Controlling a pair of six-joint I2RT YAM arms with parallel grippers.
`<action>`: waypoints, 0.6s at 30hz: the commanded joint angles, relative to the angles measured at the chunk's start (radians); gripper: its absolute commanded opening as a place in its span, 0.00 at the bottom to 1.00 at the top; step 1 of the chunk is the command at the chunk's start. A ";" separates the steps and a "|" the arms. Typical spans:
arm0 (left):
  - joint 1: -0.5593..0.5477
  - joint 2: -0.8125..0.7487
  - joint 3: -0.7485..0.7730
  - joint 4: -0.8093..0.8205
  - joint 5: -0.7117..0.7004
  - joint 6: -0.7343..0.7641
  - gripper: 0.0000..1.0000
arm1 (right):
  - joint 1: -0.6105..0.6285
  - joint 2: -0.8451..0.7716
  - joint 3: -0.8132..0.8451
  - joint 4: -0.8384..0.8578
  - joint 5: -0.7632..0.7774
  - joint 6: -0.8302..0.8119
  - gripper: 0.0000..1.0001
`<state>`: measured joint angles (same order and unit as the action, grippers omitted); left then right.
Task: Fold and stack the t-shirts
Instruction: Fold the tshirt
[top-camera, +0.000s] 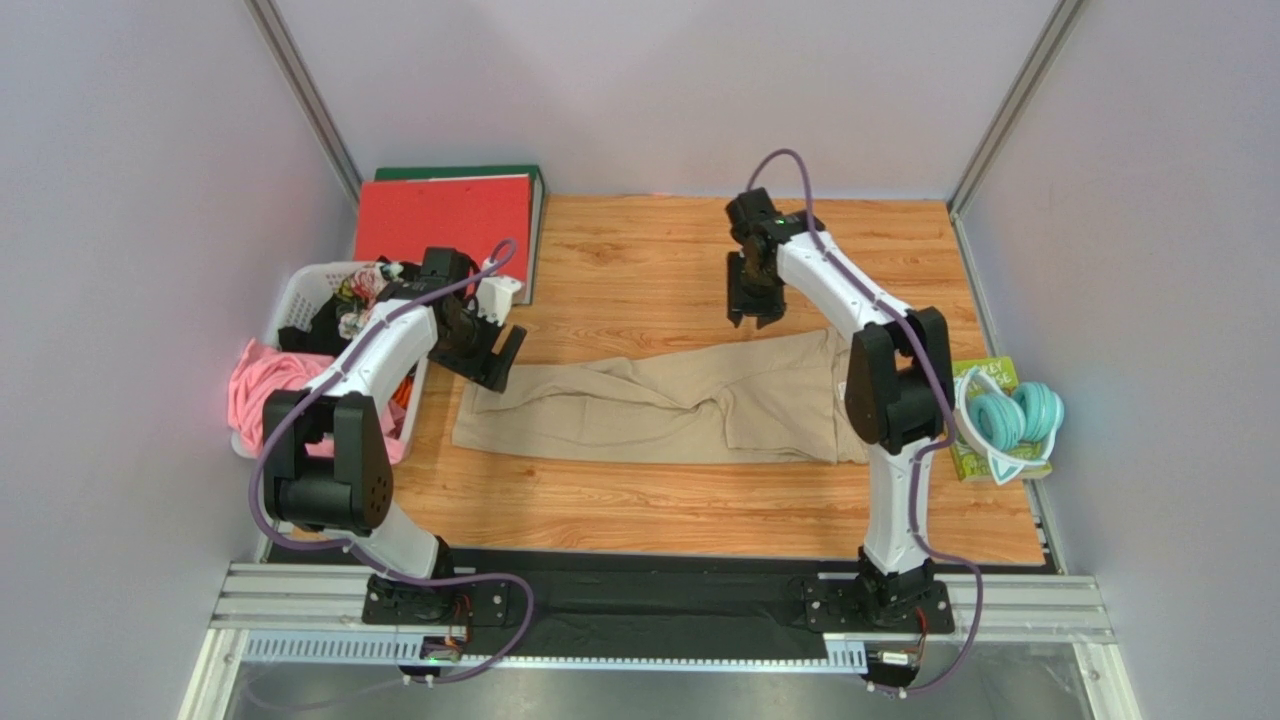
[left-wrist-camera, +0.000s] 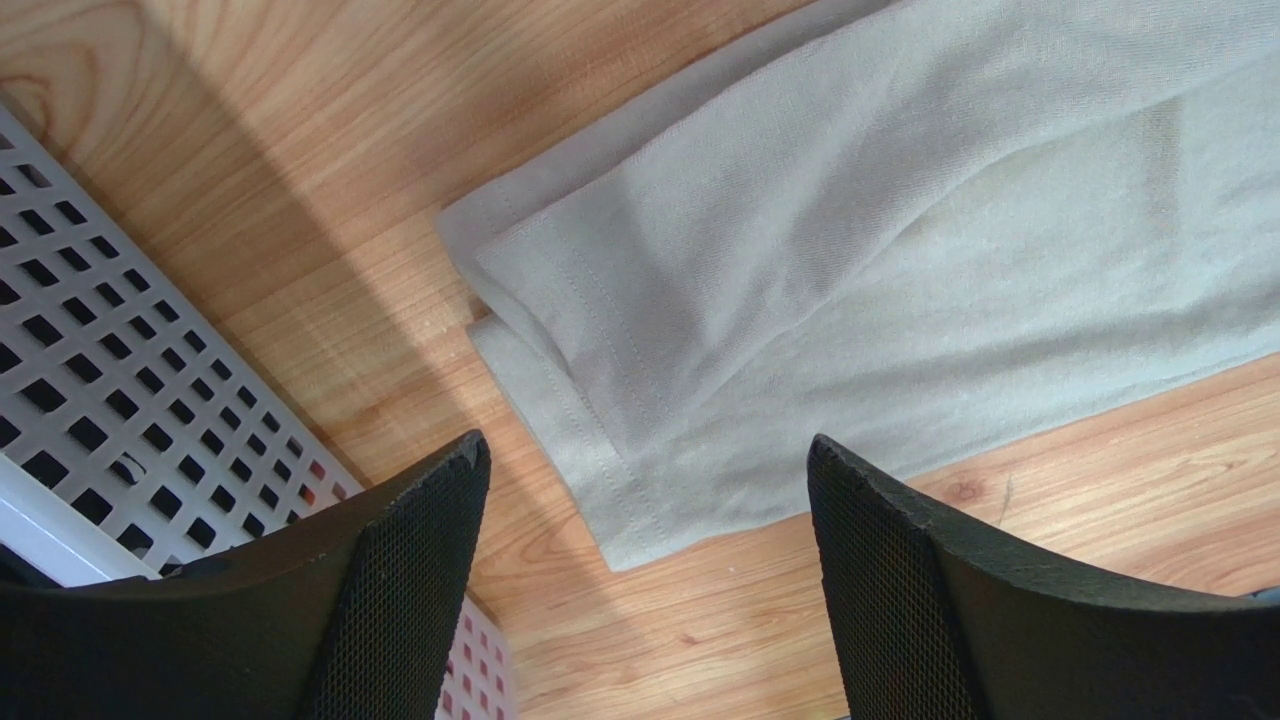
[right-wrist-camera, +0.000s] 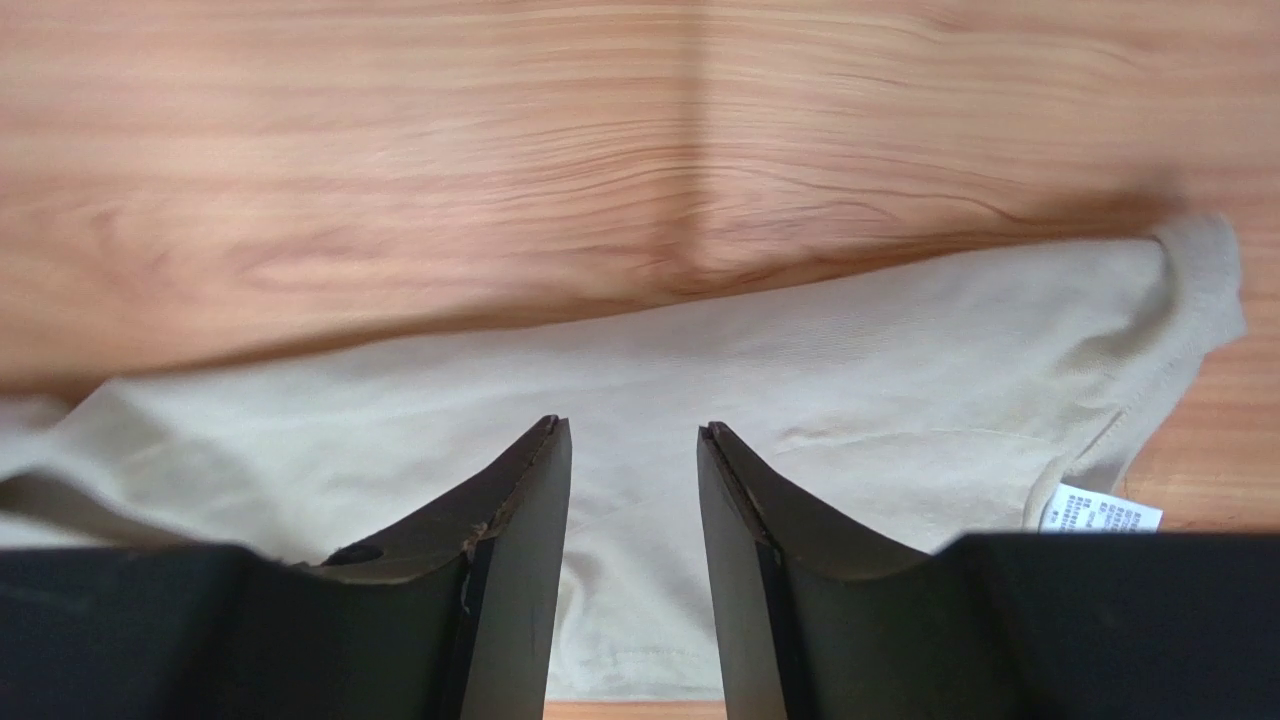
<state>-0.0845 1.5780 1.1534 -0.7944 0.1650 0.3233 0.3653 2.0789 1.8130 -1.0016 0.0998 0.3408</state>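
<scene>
T-shirt (top-camera: 661, 405) bears a white label (right-wrist-camera: 1101, 510), print unreadable.

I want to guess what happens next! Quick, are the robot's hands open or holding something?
Left gripper: wide open, holding nothing.
Right gripper: partly open, holding nothing.

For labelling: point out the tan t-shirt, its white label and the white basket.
tan t-shirt (top-camera: 646, 405), top external view, middle of cloth.
white label (right-wrist-camera: 1104, 513), right wrist view, tag's centre.
white basket (left-wrist-camera: 90, 375), left wrist view, perforated wall.
</scene>
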 joint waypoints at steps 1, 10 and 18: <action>0.005 0.007 0.049 0.004 0.011 0.007 0.83 | -0.054 -0.033 -0.084 0.057 0.009 0.150 0.42; -0.014 0.155 0.233 0.007 0.051 -0.038 0.82 | -0.147 -0.005 -0.083 0.041 0.012 0.219 0.40; -0.037 0.304 0.321 0.014 -0.001 -0.044 0.82 | -0.198 0.038 -0.130 0.044 -0.057 0.279 0.35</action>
<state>-0.1165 1.8481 1.4464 -0.7769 0.1734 0.2981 0.1909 2.0975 1.7126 -0.9791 0.0769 0.5671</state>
